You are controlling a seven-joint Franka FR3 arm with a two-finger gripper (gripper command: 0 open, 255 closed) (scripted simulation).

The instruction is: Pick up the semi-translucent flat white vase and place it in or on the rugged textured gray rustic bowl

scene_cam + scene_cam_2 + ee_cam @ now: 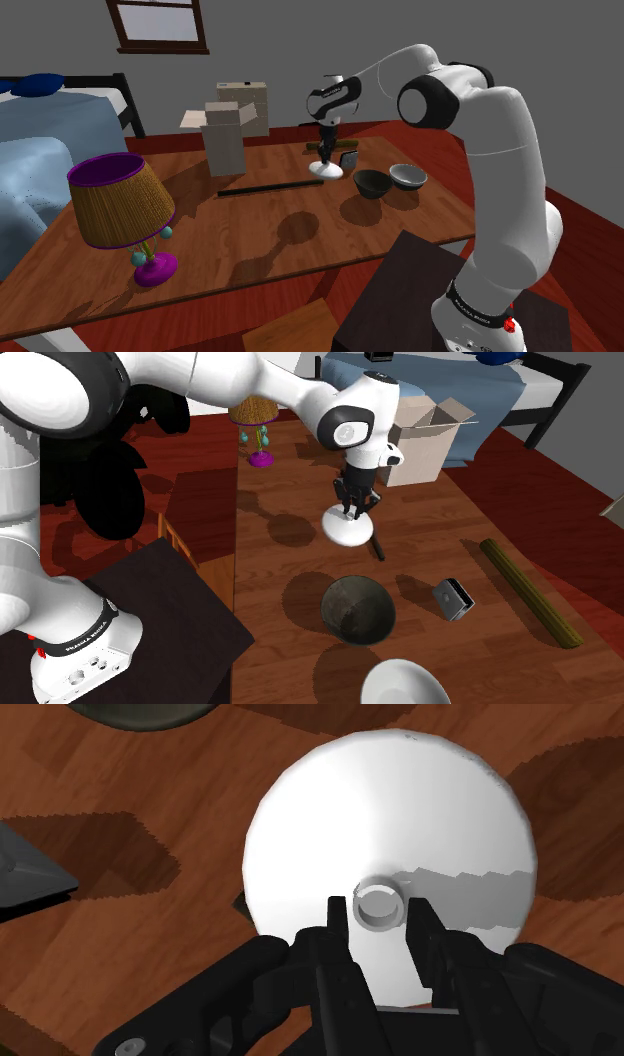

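The flat white vase [325, 170] is a round disc with a short narrow neck and is held up above the wooden table [250, 240]. My gripper [327, 150] points straight down and holds it. Seen from the wrist, the two black fingers clasp the small neck [380, 904] from both sides, the white disc [390, 814] spreading out beneath. In the second exterior view the vase [347, 528] hangs under the gripper [356, 507]. The rough dark grey bowl [372, 183] [357, 609] stands a short way beside the vase, toward the stand.
A paler bowl [408, 177] [405, 687] sits beside the dark one. A thin black stick [270, 187], a small grey block [453, 598] and an olive rod [530, 592] lie on the table. An open cardboard box [225, 135] and a purple lamp [125, 205] stand farther off.
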